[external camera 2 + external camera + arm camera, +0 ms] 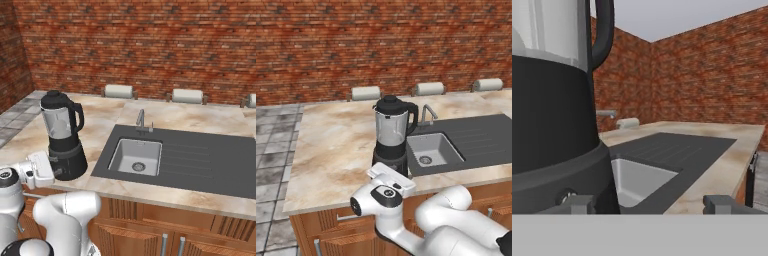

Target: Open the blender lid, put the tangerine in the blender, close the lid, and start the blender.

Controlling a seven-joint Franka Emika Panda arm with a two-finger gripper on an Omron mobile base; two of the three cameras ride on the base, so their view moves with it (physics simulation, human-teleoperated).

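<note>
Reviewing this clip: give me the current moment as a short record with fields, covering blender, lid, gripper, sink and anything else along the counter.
blender: upright on the marble counter, just left of the sink, side handle toward the sink
blender lid: seated on the jar rim
jar contents: cannot tell through the clear wall
gripper: low at the front of the blender base, fingertips apart, nothing between them
dial: close by one fingertip; contact cannot be told
sink: grey basin in a dark drainboard, faucet behind it
paper towel rolls: along the brick wall
</note>
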